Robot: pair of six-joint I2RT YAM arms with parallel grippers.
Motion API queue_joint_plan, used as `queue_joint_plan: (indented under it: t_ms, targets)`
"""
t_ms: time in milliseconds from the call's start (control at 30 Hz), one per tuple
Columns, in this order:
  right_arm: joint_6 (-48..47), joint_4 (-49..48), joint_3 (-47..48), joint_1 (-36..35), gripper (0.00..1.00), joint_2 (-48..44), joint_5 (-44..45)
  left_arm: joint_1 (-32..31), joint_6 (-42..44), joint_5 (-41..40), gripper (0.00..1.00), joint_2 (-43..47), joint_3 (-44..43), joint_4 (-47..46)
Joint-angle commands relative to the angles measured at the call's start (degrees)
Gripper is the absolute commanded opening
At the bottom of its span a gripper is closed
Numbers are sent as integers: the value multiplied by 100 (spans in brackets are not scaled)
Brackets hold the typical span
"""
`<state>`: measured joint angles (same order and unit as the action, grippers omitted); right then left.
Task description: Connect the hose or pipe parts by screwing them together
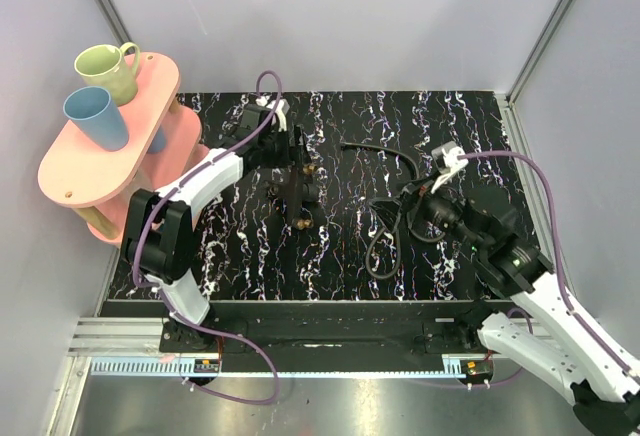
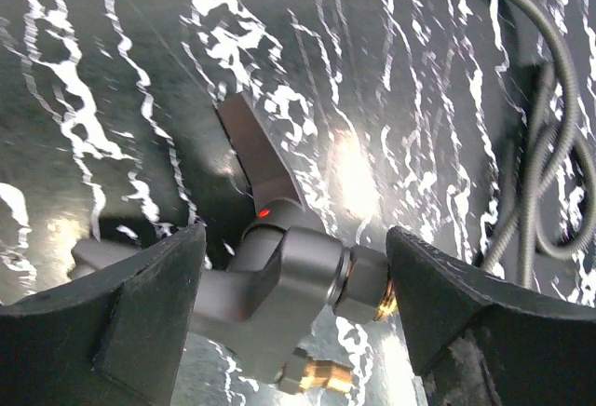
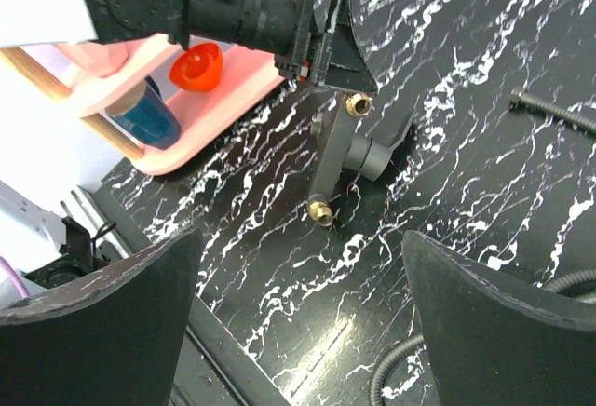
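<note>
Since the job is to thread one part into the other, the two parts are well apart over the black marbled surface point(image 1: 470, 126), while the pink stand point(image 1: 100, 156) at the upper left of the top view, with its green mug point(image 1: 108, 71) and blue cup point(image 1: 98, 116), seems to play no role. The hose point(image 1: 372, 246) runs from an end at upper centre down into a loose coil right of centre. The right claw point(image 3: 298, 276) hangs over that coil, spread as wide as it goes and holding nothing, probably ready to take a hose end. The left claw point(image 2: 296, 238) sits at centre with its jaws wide to either side of the forked fitting point(image 1: 298, 191), gripping it, likely to steady it for threading. The fitting is held up above the surface, its brass tips point(image 3: 320, 210) exposed beyond the claw, which would leave a thread free for the hose.
</note>
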<state>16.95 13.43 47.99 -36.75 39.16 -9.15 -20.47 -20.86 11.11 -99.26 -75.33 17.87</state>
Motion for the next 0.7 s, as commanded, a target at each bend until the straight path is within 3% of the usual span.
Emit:
queue_joint_plan:
  t_ms: [0, 133, 400, 667]
  targets:
    - [141, -253, 27, -25, 100, 417, -166, -159, -111, 725, 82, 538, 220, -63]
    - [510, -665, -61, -34, 100, 1004, 53, -150, -208, 603, 88, 925, 256, 32]
    - [1223, -2326, -211, -25, 100, 2314, 194, -36, -146, -653, 93, 1795, 88, 1129]
    - [1846, -3233, 525, -34, 94, 4133, 317, 34, -76, -1382, 95, 3359, 1195, 1333]
